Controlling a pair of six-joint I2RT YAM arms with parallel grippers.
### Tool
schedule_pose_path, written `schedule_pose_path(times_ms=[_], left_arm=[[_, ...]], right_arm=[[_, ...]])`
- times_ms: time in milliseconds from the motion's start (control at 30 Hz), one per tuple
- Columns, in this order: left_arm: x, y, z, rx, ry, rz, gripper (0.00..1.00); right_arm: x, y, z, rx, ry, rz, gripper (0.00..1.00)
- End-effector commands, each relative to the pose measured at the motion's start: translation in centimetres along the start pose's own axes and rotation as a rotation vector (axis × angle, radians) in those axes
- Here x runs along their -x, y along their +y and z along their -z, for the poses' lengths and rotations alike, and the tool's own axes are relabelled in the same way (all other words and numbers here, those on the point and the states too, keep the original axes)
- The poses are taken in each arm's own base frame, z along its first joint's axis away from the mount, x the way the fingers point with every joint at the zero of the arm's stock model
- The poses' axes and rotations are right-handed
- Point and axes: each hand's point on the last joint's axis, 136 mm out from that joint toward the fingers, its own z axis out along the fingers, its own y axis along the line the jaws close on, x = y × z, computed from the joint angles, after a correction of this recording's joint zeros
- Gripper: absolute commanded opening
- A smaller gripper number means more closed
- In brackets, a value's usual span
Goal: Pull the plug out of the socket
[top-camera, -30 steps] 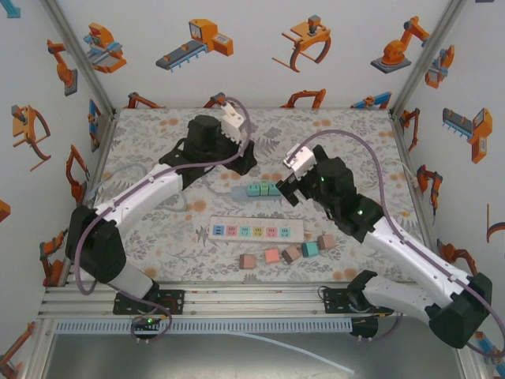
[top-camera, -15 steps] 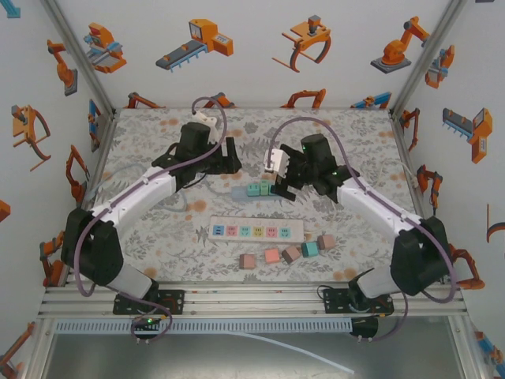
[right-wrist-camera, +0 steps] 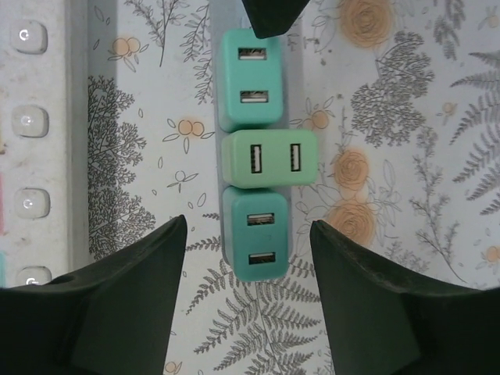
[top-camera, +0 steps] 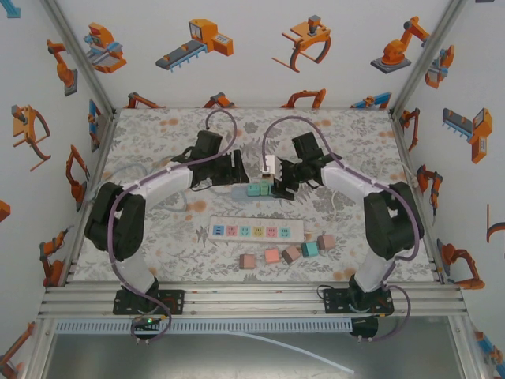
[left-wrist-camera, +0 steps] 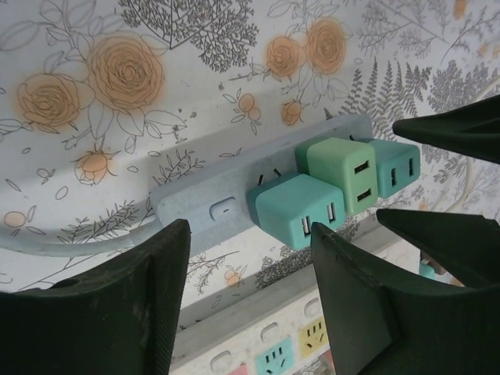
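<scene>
**Overhead view.** Both arms reach to the middle of the floral-patterned desk (top-camera: 158, 134), where a small grey-blue plastic socket strip (top-camera: 239, 192) lies with three cube plugs in a row. Below it in the frame lie a long white power strip (top-camera: 256, 230) and a loose row of small coloured blocks (top-camera: 272, 255).

**Left wrist view.**
- The left hand (left-wrist-camera: 250, 230) is spread. Its two dark fingers (left-wrist-camera: 101, 312) rise from the bottom of the frame, one on either side of a tilted teal cube-shaped plug (left-wrist-camera: 301, 211).
- Clear desk shows between this plug and the finger at lower left. The finger at lower right overlaps the plug's lower edge, and contact cannot be told.
- The plug sits askew at centre frame, next to the strip's switch. Its metal prongs (left-wrist-camera: 266, 176) are hidden in the socket.
- A light-green cube plug (left-wrist-camera: 344, 172) and a second teal cube plug (left-wrist-camera: 394, 168) follow towards the right.

**Right wrist view.**
- The right hand (right-wrist-camera: 248, 223) is also spread, with fingers (right-wrist-camera: 391, 312) at the bottom corners.
- The second teal plug lies in the gap between the fingertips, with bare desk visible on both sides.
- The green plug is at centre and the tilted teal plug at the top.
</scene>
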Motion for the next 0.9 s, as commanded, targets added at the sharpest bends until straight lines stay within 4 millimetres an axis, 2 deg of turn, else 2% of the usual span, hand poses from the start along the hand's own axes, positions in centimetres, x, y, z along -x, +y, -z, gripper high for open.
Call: schedule_pose_path(times_ms=[0,167,267,567,867], left_arm=[[0.6,-0.9,0.3,-0.041,0.010,0.004,0.58],[-0.2,-0.1,-0.6,-0.012,0.042,-0.007,0.56],[-0.5,0.9,-1.1,0.030,0.060,-0.008,0.51],[-2.3,0.6,-1.8,-0.013,0.136,-0.030,0.51],[-4.4,1.4,-2.7,0.023,0.234,-0.053,0.51]], right_arm=[[0.7,-0.2,-0.1,0.027,-0.032,0.026,0.55],[0.5,-0.3,-0.4,0.024,-0.030,0.022,0.54],[0.4,-0.3,-0.3,0.021,-0.023,0.017,0.54],[-0.7,-0.5,-0.7,0.019,0.026,0.005,0.55],[-1.6,-0.7,-1.2,0.026,0.066,0.013,0.55]])
